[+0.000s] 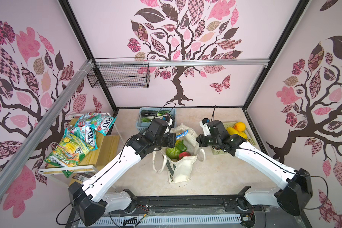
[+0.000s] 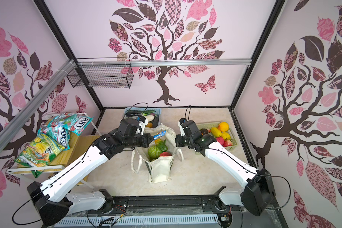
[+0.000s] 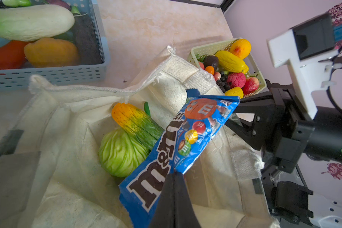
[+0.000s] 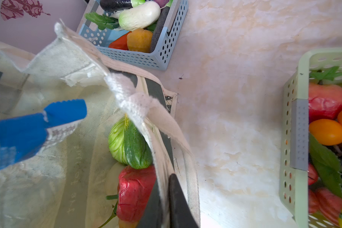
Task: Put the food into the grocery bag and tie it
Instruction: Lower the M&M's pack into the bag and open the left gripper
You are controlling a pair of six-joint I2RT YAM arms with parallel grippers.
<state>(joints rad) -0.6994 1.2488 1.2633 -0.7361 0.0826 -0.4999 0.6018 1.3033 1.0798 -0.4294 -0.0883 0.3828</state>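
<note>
The grocery bag stood open on the table between the two pincers. The left pincer was clenched on the lower edge of a blue candy packet, which slanted away from its tips above the bag's mouth. Below that packet, inside the bag, lay a green cabbage with a green-and-orange squash leaning on it. The right pincer gripped the bag's rim, cloth pinched between its fingers; a red pepper lay in the bag just beside those tips. A blue basket of vegetables sat beyond the left pincer, and a pale green basket of fruit lay to the right pincer's outer side.
</note>
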